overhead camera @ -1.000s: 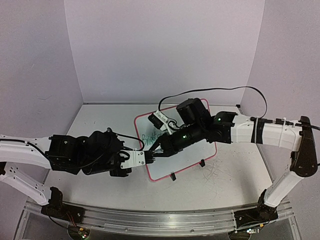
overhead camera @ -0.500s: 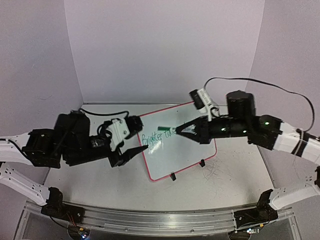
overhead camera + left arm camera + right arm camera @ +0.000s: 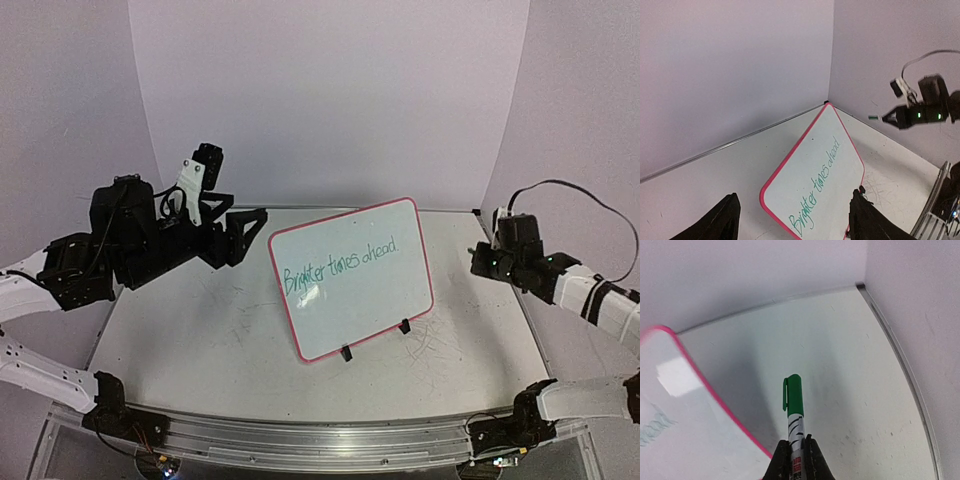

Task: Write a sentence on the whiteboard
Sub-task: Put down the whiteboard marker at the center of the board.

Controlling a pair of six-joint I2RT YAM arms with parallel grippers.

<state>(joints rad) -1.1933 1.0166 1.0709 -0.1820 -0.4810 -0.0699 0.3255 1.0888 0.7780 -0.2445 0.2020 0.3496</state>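
From my station I see the whiteboard [image 3: 350,280] standing on the table [image 3: 200,330] on its two black feet [image 3: 346,353], leaning back, its pink-red frame turned at an angle so that its right end sits farther back than its left. The sentence [image 3: 340,265] is on it in thin green cursive, "Brighter times ahead", one line climbing from the board's lower left toward its upper right, across the upper half of the white face. A patch of glare lies just under the first word.

The left gripper [image 3: 248,232] hangs to the left of the whiteboard, raised off the table and clear of the frame. Its jaws stand wide apart with nothing between them. In the left wrist view the two black fingers [image 3: 720,222] bracket the board's near end without touching it.

The right gripper [image 3: 795,457] is off to the right of the whiteboard, well apart from it. Its jaws are clamped together on a marker [image 3: 794,410] with a white barrel bearing black print and a green cap with a clip. In the right wrist view the board's pink edge lies to the left of the marker, not touching it.
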